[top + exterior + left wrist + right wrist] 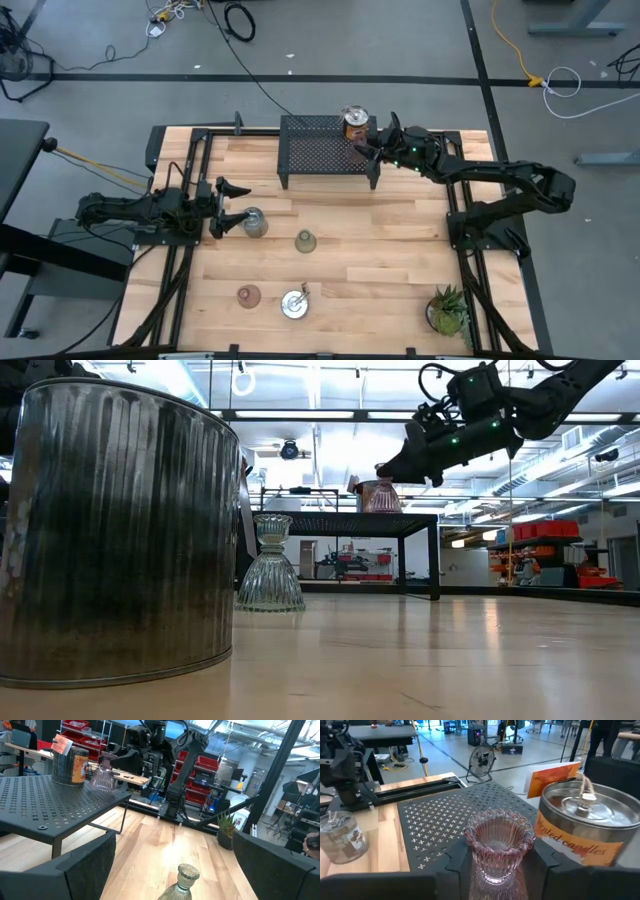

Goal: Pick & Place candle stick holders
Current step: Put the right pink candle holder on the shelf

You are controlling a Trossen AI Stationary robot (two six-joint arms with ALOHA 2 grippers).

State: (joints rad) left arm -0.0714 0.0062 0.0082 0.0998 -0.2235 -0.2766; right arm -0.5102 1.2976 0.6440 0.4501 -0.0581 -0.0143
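**Pink holder clamped on rack, next to orange tin**

Risk: the pink glass holder (499, 851) stands just beside the orange candle tin (585, 827) on the black mesh rack (325, 148); a careless release or pull-back could knock either over. Right end effector (497, 862) reaches over the rack's corner, fingers clamped on the holder's neck. Left end effector (232, 205) hovers above the desk (380, 270) beside the rack, fingers wide apart, empty, near a silver-topped holder (254, 222).

On the wooden table (400, 260), the black mesh metal rack (320, 150) stands at the far edge. On its right end sit a silver-topped orange candle tin (355, 125) and, just beside it, a pink ribbed glass holder (499, 845) between the right gripper (497, 862) jaws. The left gripper (232, 205) hovers at the table's left, a silver-lidded glass jar (254, 222) just beside it.
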